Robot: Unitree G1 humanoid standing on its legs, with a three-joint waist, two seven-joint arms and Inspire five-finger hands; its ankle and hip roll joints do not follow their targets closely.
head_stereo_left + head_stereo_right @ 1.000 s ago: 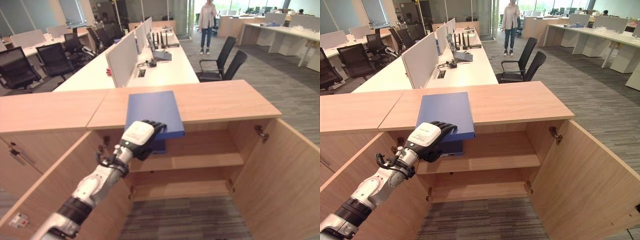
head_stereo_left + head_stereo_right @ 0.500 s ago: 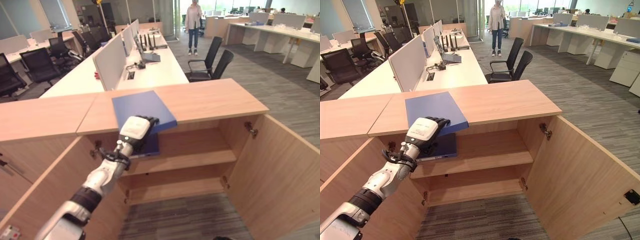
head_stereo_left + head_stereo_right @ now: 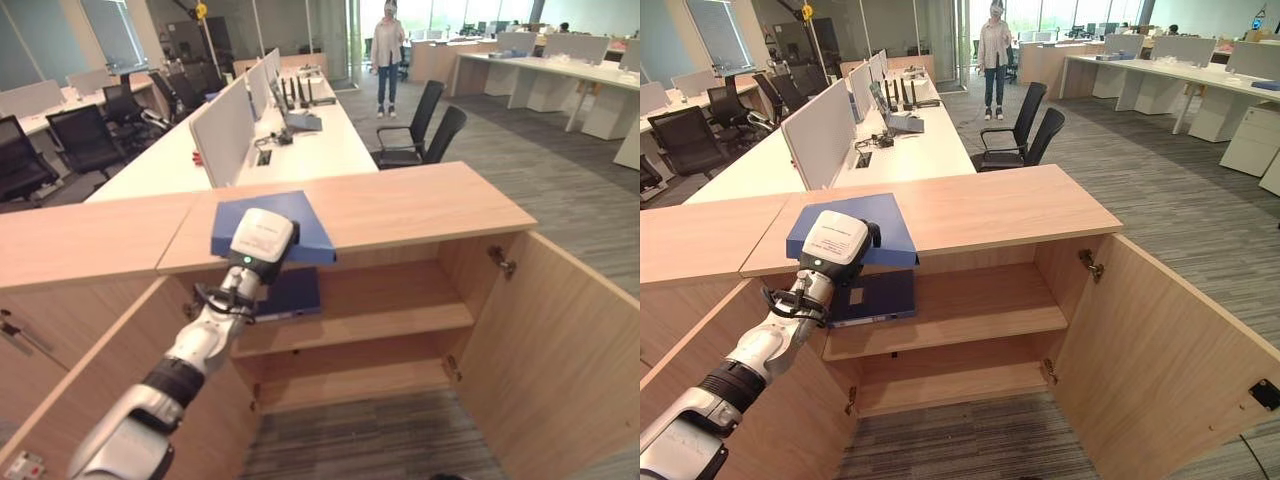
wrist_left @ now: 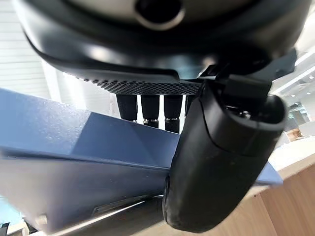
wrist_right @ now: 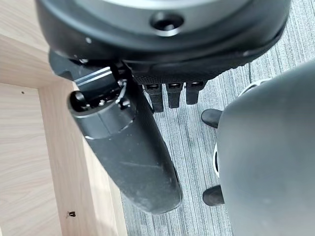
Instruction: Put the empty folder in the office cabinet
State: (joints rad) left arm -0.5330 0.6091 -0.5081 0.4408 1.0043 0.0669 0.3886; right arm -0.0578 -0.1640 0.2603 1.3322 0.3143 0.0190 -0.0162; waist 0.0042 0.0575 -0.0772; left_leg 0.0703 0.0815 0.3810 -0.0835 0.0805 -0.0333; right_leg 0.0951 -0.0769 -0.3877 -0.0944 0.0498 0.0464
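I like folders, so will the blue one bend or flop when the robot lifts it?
Probably not: the blue folder juts flat over the cabinet top's edge without sagging. It looks thick but likely light. The left hand pinches its edge.

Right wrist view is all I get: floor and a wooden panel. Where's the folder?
Observer: The blue folder lies on the cabinet top, its near edge jutting past the front.
Operator: Left robot hand on it?
Observer: Yes, the left robot hand grips that jutting edge, fingers above and thumb below.
Operator: Cabinet open?
Observer: Yes, the right door is swung wide; a second blue folder already lies on the upper shelf.
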